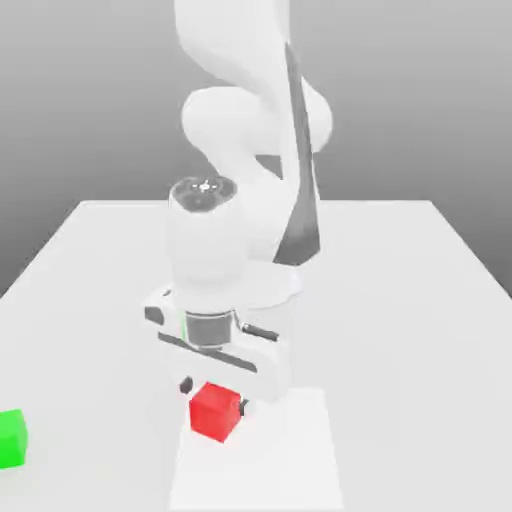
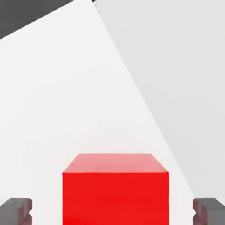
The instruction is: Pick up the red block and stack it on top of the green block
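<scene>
Red block on table, between open fingers; green block well apart, exterior view's left.

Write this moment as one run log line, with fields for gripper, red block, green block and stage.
gripper: open, fingers either side of red block | red block: on table, not gripped | green block: apart, toward exterior view's left | stage: before grasp
</scene>
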Action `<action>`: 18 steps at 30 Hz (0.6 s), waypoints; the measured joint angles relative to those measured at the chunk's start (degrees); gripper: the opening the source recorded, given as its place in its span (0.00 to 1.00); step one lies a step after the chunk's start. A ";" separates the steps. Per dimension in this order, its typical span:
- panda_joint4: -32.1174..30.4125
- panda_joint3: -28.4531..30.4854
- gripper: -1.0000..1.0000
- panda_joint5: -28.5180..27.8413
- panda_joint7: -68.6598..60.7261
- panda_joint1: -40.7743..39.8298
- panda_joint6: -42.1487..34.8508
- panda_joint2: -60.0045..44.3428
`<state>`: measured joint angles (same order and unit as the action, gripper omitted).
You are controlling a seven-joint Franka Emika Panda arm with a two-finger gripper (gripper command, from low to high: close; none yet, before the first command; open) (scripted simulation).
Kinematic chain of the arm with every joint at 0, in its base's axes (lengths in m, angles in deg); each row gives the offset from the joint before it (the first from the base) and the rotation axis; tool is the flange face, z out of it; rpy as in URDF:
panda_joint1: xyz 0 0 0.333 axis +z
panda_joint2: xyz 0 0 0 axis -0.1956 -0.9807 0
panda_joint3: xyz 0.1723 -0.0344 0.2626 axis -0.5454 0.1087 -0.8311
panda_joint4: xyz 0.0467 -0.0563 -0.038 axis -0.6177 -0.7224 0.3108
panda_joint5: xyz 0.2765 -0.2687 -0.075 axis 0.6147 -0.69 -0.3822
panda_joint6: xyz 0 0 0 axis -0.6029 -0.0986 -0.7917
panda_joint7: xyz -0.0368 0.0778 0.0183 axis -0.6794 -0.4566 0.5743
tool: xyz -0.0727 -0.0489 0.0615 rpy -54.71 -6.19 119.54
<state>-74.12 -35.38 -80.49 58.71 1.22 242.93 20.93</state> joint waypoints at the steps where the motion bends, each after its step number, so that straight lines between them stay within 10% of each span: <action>1: 0.00 0.00 0.00 -0.02 0.02 0.00 0.01 0.00; 13: -1.40 -1.04 0.00 1.94 -1.07 -0.89 -10.53 11.97; 18: 7.27 3.29 0.00 4.95 5.20 -7.06 -16.43 9.30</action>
<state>-66.85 -32.09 -75.55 63.91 -5.84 226.51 30.23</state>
